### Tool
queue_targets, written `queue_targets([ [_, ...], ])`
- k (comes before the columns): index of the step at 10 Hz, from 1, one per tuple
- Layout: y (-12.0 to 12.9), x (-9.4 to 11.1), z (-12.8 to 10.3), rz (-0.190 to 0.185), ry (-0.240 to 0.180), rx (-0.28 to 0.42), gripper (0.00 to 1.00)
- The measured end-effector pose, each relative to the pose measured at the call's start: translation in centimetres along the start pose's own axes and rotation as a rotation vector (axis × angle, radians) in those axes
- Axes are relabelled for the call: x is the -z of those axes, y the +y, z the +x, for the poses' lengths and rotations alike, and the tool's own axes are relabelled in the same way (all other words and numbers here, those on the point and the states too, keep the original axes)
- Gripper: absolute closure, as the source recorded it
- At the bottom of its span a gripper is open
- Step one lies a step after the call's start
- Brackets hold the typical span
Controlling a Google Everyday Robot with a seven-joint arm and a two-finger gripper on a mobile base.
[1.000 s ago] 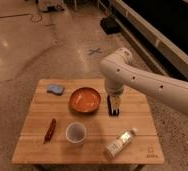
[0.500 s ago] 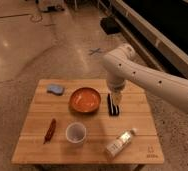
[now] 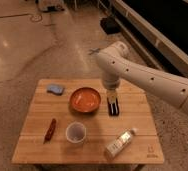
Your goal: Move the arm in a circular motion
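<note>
Large white arm (image 3: 152, 80) reaching in from the right edge, thick smooth segments dotted with small dark screw holes, elbow joint bent above the far edge of the wooden surface (image 3: 137, 137). Wrist turned straight down from that joint, ending in the gripper (image 3: 113, 102), hanging over the right-centre of the surface, just right of the orange bowl (image 3: 85, 99). Fingers pointing downward, pale, partly open; nothing seen held between them. The tips hover well above the wood, not touching it.

Across the surface: blue sponge (image 3: 55, 89) near the far left corner; orange bowl at centre, towards the far side; white cup (image 3: 75, 133) upright, nearer the front edge and below the bowl; slim reddish-brown item (image 3: 50, 129) lying left of the cup, kind unclear; clear bottle (image 3: 120, 143) lying on its side towards the front right, neck pointing up and right. All of these apart from one another and from the arm.

Polished stone floor (image 3: 27, 45) around the surface, dark bag-like shape (image 3: 110, 25) on the floor farther back, long pale rail (image 3: 157, 37) running diagonally along the right.
</note>
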State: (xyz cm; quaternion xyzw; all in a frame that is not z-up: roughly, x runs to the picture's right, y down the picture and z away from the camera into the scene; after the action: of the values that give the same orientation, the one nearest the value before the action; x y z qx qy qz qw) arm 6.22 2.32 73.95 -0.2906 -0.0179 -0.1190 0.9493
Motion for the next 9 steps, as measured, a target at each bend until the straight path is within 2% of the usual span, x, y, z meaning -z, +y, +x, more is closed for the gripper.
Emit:
queue_targets([
  [2,0.2,0.2,-1.3,-0.005,0.006,0.033,0.35],
  [4,1.6,-0.1,-1.0,-0.004,0.003,0.043,0.35],
  [7,3.2,0.2,-2.2,-0.008,-0.004,0.074,0.35],
  [9,3.1,0.3,-0.7,-0.009,-0.008,0.064,0.35],
])
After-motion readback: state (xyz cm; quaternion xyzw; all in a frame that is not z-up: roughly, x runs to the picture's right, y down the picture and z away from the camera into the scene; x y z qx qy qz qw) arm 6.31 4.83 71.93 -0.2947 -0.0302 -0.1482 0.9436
